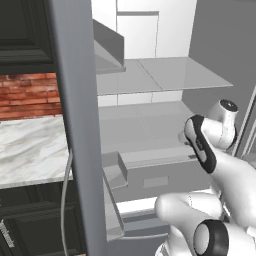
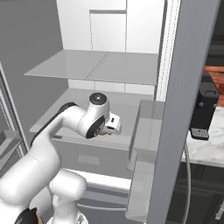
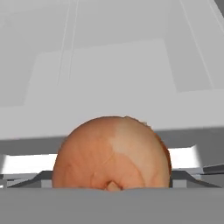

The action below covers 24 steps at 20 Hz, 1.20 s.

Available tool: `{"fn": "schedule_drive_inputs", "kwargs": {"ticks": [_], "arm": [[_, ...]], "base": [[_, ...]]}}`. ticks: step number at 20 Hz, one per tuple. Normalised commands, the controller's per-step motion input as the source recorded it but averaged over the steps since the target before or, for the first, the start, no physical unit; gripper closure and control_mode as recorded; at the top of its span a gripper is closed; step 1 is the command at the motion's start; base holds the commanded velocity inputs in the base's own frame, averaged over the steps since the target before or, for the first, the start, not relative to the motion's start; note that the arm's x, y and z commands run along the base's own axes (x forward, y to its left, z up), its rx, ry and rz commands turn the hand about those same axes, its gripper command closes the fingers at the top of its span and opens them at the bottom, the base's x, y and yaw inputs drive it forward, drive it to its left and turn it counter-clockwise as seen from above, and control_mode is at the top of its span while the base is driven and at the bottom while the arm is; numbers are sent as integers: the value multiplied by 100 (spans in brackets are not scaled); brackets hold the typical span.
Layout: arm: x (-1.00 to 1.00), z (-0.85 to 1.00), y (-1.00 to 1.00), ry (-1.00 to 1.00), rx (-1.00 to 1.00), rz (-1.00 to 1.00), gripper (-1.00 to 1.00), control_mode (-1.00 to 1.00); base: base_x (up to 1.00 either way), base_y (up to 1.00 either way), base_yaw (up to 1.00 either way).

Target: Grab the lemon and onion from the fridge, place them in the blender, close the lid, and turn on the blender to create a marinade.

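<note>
Onion [image 3: 112, 153] time, it looks like. The arm reaches into the open fridge [image 1: 150, 80], low down by the shelf over the drawers. In the hand view the onion is big and very close, right at the bottom of the picture where the claw's tips should be. In the right base view a tiny bit of brown peeks out just under the claw [image 2: 109, 127].

I think the onion is in the claw, but I cannot be sure. The fingers are hidden, so I cannot tell if they pinch it or stand spread around it. I also cannot tell if the onion sits on the shelf or is lifted off it.

Not much of the job looks done. A coffee machine stands outside the fridge, past the open door, on the marble surface [image 2: 210, 151]. The blender is not in view, so I cannot see inside it or if the lid is on. I cannot find the lemon on the fridge shelves. It may be in the blender, or hidden by the arm or the door.

Left to do, I guess: carry the onion out of the fridge to the blender, drop it in, put the lid on, and turn the knob.
</note>
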Motion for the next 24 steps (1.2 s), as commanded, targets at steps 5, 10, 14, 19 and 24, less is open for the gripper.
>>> {"fn": "schedule_drive_inputs", "kwargs": {"ticks": [5, 10, 14, 19, 24], "arm": [[-91, 34, 29, 21, 4, 0, 100, -100], [-78, 2, 51, 15, 0, 0, 100, -100], [-28, -4, 35, 12, -1, 0, 100, -100], [-22, 0, 15, 4, 0, -2, 100, -100], [0, 0, 0, 0, 0, 0, 100, 100]], "base": [[0, 0, 0], [0, 0, 0], [0, 0, 0], [0, 0, 0], [-99, 20, -7]]}}
